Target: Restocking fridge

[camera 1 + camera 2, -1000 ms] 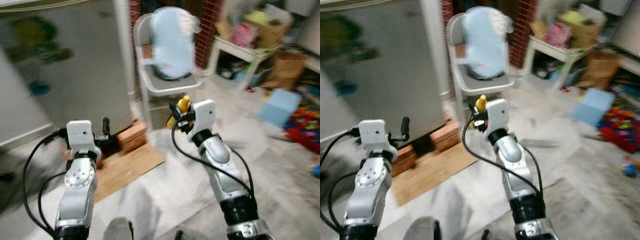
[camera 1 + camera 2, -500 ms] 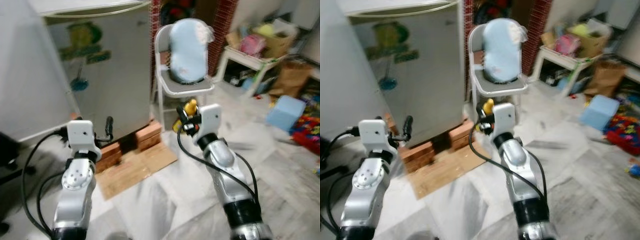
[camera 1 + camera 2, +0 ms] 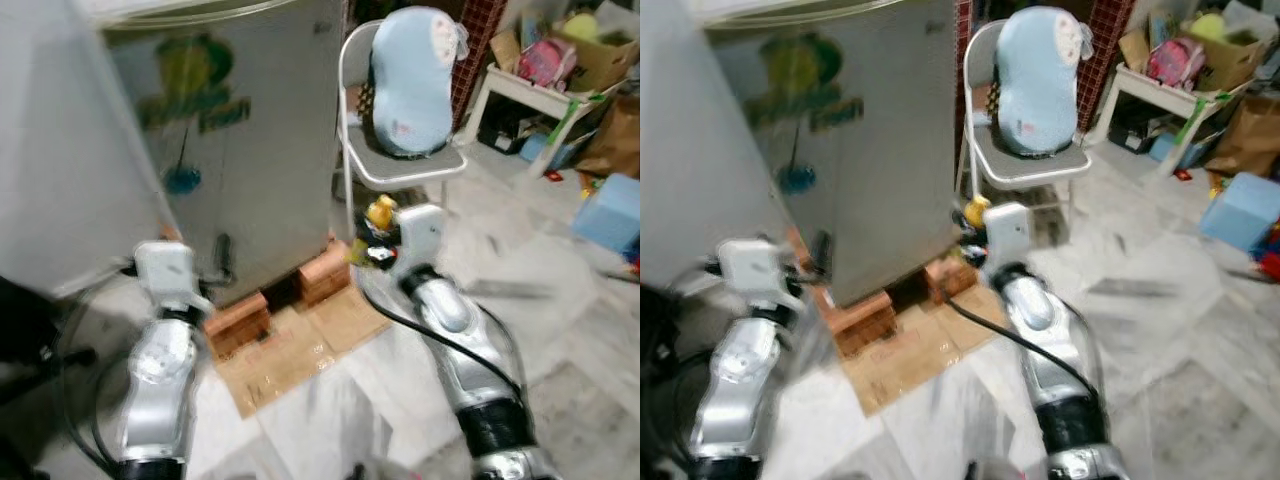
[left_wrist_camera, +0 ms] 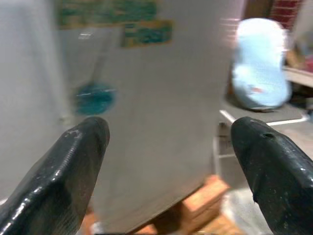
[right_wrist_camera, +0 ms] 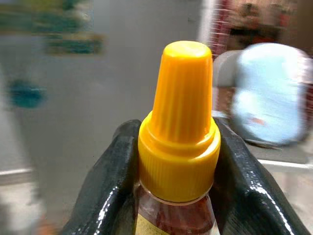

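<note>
Right claw is clenched on a squeeze bottle just under its ribbed yellow cap, carried upright in front of the closed grey fridge, while the left claw hangs released with fingers wide apart. Dark sauce fills the bottle, so it is likely moderately heavy, with smooth, yielding walls. The stiff neck looks the surest hold.

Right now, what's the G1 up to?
It faces the fridge, whose door looks closed, carrying a bottle with a yellow cap. The right gripper has its fingers clamped on the bottle's neck. The left gripper is open, held toward the fridge. A folding chair stands beside the fridge.
</note>
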### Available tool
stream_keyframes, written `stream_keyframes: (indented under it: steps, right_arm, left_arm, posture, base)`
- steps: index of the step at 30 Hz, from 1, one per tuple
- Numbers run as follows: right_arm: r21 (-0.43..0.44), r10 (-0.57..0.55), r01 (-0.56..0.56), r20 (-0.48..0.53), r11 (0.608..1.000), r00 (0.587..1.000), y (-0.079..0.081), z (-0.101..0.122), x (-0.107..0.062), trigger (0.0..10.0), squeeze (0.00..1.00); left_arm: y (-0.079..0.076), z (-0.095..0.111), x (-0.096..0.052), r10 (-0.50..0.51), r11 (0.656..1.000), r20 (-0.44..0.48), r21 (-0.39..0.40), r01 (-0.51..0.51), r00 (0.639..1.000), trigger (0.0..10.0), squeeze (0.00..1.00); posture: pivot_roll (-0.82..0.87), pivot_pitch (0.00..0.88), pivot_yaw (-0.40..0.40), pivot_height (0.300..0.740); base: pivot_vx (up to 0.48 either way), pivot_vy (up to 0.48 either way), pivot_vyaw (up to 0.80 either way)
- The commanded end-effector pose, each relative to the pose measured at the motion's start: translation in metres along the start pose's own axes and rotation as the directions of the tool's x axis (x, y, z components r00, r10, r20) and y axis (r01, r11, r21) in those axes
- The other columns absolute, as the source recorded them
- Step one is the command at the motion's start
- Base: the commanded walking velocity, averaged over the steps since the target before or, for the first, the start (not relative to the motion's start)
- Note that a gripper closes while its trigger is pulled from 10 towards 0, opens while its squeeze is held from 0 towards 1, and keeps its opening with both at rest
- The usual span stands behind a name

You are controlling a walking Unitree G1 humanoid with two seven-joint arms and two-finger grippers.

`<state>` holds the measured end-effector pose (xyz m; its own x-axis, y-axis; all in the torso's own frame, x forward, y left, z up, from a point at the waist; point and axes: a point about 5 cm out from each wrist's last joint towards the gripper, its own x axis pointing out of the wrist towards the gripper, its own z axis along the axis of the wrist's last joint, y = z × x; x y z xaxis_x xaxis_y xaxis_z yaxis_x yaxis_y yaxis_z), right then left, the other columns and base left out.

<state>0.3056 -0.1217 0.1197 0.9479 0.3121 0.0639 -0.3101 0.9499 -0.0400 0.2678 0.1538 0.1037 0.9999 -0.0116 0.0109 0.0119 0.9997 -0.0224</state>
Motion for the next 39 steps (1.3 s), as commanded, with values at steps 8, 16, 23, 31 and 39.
stream_keyframes:
  steps: [8,16,23,31,39]
  right_arm:
    - [-0.011,0.027,-0.026,0.070,1.000,0.997,0.008,0.016,0.007,10.0,0.00]
    - [-0.020,0.028,-0.027,0.069,0.999,0.997,0.006,0.016,0.007,10.0,0.00]
    - [0.008,-0.021,0.021,0.040,1.000,0.999,0.000,0.011,-0.001,10.0,0.00]
    - [0.019,-0.022,0.021,0.027,1.000,0.999,0.001,0.008,-0.005,10.0,0.00]
    - [0.014,-0.052,0.052,0.018,0.999,0.998,-0.004,0.007,-0.009,10.0,0.00]
  left_arm:
    - [0.010,0.000,0.002,0.061,0.998,-0.026,-0.010,-0.061,0.998,10.0,0.00]
    - [0.007,0.000,0.001,0.069,0.998,-0.029,0.002,-0.069,0.997,10.0,0.00]
    - [0.026,-0.005,-0.011,0.106,0.993,-0.039,0.060,-0.103,0.994,10.0,0.00]
    - [0.029,-0.003,-0.009,0.094,0.995,-0.032,0.037,-0.093,0.995,10.0,0.00]
    - [0.029,-0.001,-0.008,0.100,0.994,-0.023,0.044,-0.099,0.995,10.0,0.00]
  posture:
    - [0.04,0.019,-0.038,0.740]
    - [0.04,0.016,-0.040,0.740]
    - [0.03,0.010,-0.035,0.740]
    - [0.03,0.024,-0.038,0.740]
    - [0.03,0.017,-0.038,0.740]
  base:
    - [0.114,0.429,0.00]
    - [0.000,0.480,0.00]
    - [0.000,0.069,0.00]
    - [0.064,0.000,0.00]
    - [0.416,0.000,0.00]
